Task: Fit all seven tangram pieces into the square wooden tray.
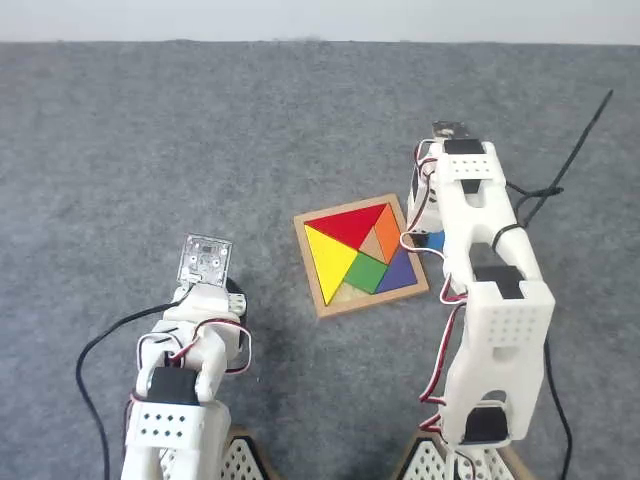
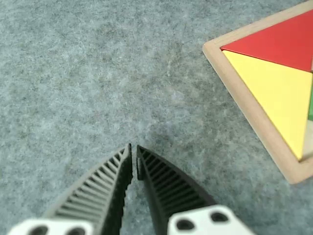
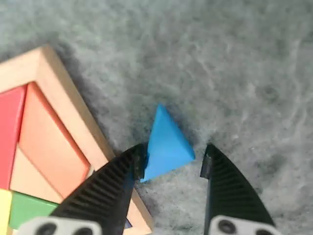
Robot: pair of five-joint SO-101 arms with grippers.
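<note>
The right claw (image 3: 173, 155) stands open astride the blue triangle (image 3: 165, 144), one finger touching it, on the grey worktop (image 1: 180, 130) just outside the wooden tray (image 1: 309, 268) rim. The left claw (image 2: 133, 152), closed and empty, hovers over open felt near the tray's corner.
</note>
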